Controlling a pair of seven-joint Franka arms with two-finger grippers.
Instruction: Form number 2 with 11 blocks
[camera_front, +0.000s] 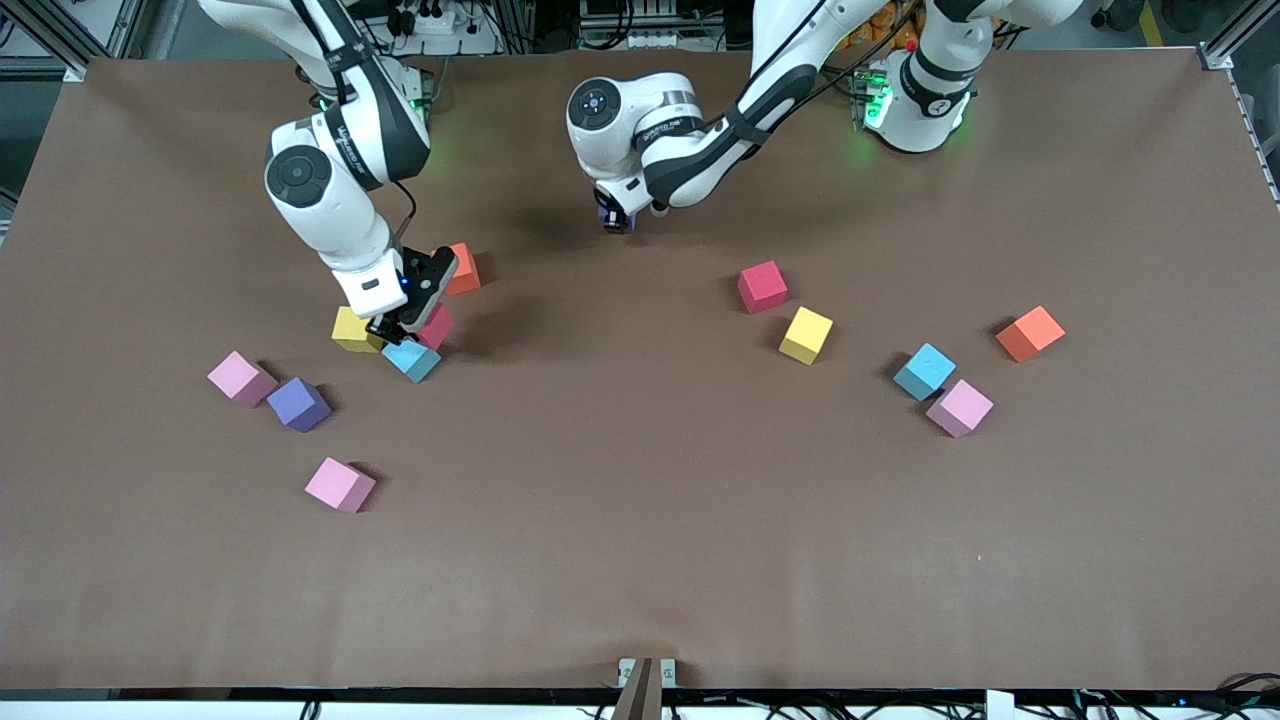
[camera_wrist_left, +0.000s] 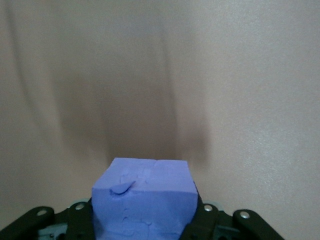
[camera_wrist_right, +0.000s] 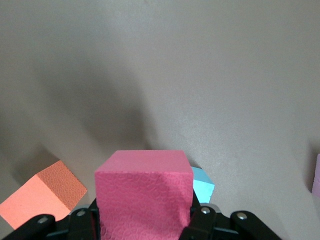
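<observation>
Both grippers are clamped on cubes: left gripper grips a purple cube, right gripper a red cube, cubes scattered around the table.

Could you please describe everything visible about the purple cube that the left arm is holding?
The purple cube is a small matte block that looks like foam, its upper face dented and creased. The left end effector is shut on it, dark fingers pressing two sides. It hangs level above bare brown table, near the middle of the robots' edge, touching nothing else.
</observation>
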